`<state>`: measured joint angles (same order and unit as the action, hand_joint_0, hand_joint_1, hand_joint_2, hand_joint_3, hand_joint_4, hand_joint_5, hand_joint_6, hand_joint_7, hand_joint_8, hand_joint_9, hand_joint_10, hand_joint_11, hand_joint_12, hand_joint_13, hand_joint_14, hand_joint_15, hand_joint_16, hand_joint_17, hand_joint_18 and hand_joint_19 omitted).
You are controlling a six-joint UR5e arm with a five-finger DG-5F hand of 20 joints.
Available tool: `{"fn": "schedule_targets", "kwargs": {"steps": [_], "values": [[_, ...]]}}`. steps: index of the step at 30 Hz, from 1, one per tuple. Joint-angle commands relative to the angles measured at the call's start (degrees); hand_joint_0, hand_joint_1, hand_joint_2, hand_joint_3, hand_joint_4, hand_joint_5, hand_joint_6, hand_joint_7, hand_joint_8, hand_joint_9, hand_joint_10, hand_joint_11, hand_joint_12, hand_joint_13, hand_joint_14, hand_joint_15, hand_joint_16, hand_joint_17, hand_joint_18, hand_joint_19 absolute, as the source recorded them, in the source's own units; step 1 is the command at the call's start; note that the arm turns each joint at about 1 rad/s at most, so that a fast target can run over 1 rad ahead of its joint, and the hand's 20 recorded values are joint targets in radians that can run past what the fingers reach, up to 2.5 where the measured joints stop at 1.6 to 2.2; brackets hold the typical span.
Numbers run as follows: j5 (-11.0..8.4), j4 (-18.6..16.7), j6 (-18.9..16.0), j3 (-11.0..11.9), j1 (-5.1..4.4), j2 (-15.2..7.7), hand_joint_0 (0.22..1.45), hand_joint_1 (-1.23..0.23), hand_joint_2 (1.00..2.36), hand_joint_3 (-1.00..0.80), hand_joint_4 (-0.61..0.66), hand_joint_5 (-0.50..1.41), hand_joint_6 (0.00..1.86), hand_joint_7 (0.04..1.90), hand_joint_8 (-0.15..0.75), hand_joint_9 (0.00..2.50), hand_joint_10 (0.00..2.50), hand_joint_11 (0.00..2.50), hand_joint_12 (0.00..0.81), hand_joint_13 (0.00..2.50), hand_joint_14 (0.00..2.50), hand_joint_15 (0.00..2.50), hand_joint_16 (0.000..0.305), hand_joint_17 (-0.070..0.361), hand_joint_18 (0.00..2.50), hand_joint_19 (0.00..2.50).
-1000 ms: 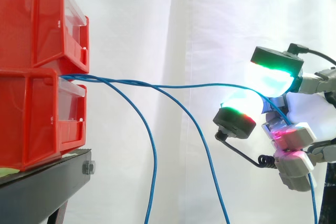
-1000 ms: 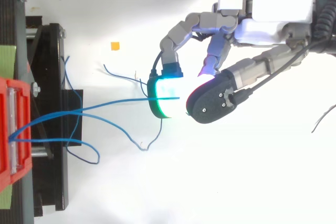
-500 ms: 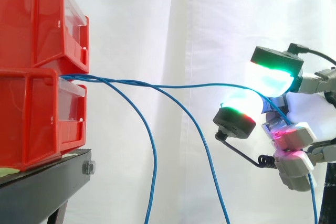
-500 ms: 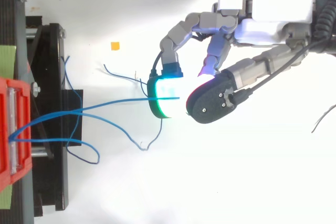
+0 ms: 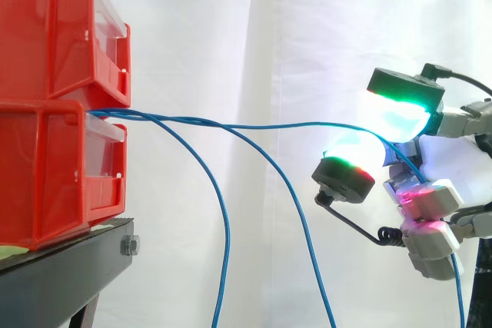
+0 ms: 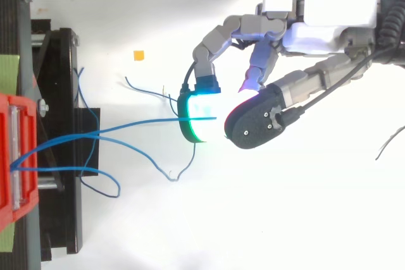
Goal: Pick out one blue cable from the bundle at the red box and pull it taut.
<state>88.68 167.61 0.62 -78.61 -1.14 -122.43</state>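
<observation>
You were in the pull step. The hand [image 6: 297,33] had one thin blue round-section cable [image 5: 292,124] pinched between two thick glowing pads [image 5: 400,113], well out from the stacked red glossy plastic bins [image 5: 46,174] on the matte black metal stand [image 5: 61,274]. That cable ran from the gap between the bins to the hand, nearly level but with a shallow sag, so by my read it wasn't fully taut. Two other blue cables [image 5: 226,228] hung in slack curves. Next you needed a straight draw away from the bins with a firm pinch; the smooth jacket could slip.
</observation>
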Motion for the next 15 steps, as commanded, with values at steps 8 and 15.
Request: {"fn": "schedule_targets", "kwargs": {"steps": [8,15], "values": [[0.00,0.00,0.00,0.04,0.00,0.00,0.61,-0.65,1.02,-0.28,-0.12,-0.06,0.89,0.92,0.314,1.27,0.03,0.68,0.364,1.11,0.02,0.64,0.051,0.114,0.98,0.70],[0.00,0.00,0.00,0.04,0.00,0.00,0.61,-0.65,1.02,-0.28,-0.12,-0.06,0.89,0.91,0.314,1.27,0.02,0.68,0.364,1.11,0.02,0.65,0.051,0.114,0.98,0.70]]}}
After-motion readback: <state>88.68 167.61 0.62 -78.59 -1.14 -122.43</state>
